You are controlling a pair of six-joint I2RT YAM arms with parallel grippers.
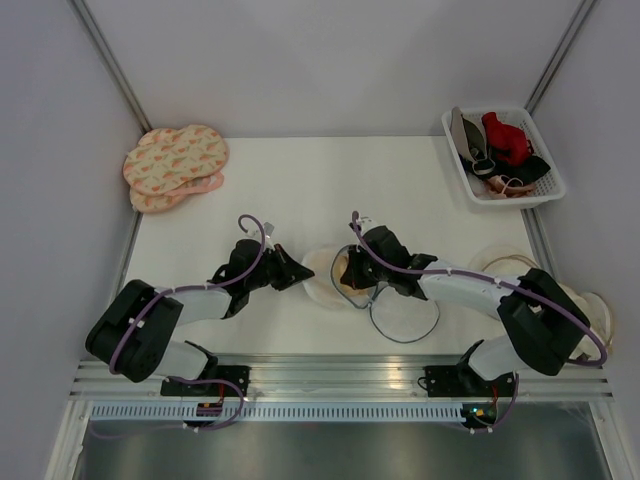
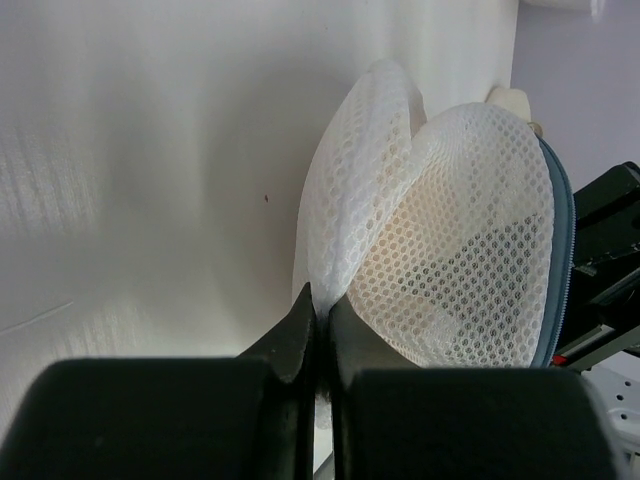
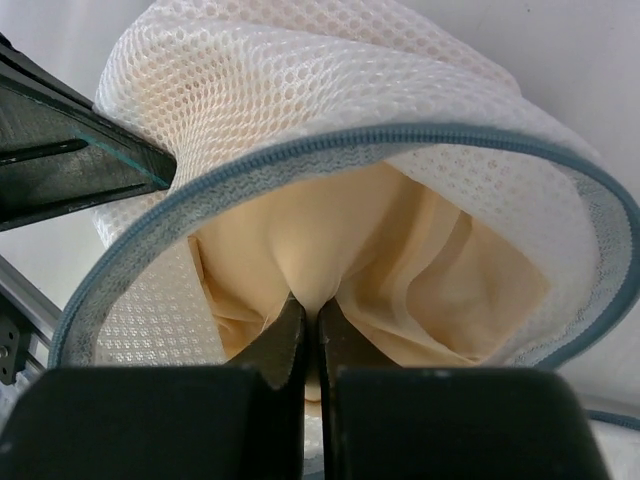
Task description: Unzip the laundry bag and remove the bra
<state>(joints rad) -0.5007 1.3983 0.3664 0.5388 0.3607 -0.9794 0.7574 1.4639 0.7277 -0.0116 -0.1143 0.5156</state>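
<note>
We read this as a robotics lab cell: blank panel walls (image 1: pixel 330 60) enclose a white table (image 1: pixel 290 190) edged by an aluminium mounting rail (image 1: pixel 340 371).

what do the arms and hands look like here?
Matching pair: left arm and right arm have white links, bulky black joint housings, a purple cable looped along each. The left hand and right hand are black, two flat tapered fingers.
</note>
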